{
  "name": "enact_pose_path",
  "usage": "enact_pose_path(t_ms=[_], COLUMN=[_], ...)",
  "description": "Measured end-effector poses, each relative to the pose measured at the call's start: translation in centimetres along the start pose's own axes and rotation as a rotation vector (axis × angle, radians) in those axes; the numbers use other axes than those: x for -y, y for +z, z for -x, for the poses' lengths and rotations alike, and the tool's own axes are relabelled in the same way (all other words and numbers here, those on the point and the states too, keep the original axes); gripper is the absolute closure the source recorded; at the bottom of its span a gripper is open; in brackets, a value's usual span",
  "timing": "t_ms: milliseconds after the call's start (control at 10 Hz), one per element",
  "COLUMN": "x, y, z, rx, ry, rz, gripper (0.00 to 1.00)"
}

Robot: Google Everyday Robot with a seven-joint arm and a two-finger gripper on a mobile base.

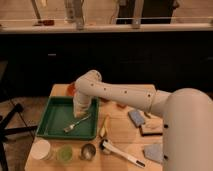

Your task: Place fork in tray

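The silver fork (76,123) lies slanted inside the green tray (52,120) near its right side, tines toward the lower left. My white arm reaches in from the right and bends down over the tray. The gripper (80,113) hangs at the arm's end just above the fork's handle end.
An orange bowl (70,88) peeks out behind the arm. A pale yellow stick (104,126), a white-handled brush (121,154), grey sponges (135,117), a white cup (41,149), a green cup (65,152) and a metal cup (88,150) sit on the wooden table (117,137).
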Motion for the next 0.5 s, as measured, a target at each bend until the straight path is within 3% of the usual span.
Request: enact_pose_path(t_ms=[300, 500], x=[0.10, 0.09], y=[0.64, 0.59], z=[0.21, 0.09], rx=[0.000, 0.000], ry=[-0.003, -0.001], rz=[0.009, 0.008], gripper=[0.98, 0.83])
